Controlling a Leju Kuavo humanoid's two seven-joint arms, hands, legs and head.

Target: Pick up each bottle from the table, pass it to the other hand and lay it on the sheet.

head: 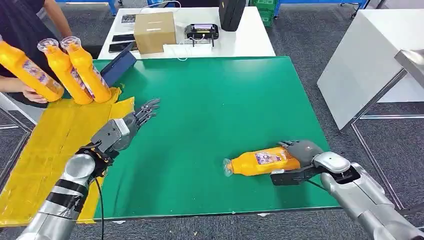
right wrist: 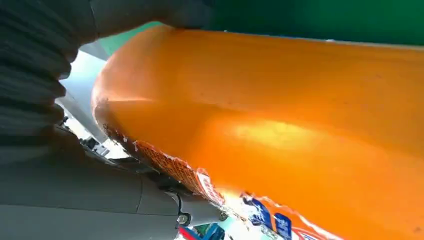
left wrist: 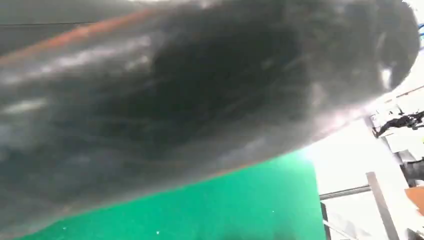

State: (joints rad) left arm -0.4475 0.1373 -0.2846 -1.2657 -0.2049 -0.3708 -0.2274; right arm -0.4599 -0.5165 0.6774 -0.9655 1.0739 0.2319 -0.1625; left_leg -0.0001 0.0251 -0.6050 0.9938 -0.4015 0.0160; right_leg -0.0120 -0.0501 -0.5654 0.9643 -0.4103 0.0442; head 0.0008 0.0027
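Silver segmented arms, black bands and cable on the left; grey robot hand (head: 131,121) — dark fingers, ribbed cover

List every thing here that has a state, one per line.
Bottle: on its side on the green mat, gripped by the right robot hand.
Left robot hand: empty, fingers spread.
Three bottles: one held tilted by a person, two standing on the yellow sheet.

The head view looks forward and down from high on the robot onto the green table (head: 210,100), its arms entering from the near edge. The left wrist view sits close behind a blurred dark surface, with the same green table (left wrist: 200,210) beyond. The right wrist view presses close against the orange bottle (right wrist: 280,125), seen whole in the head view (head: 260,162).
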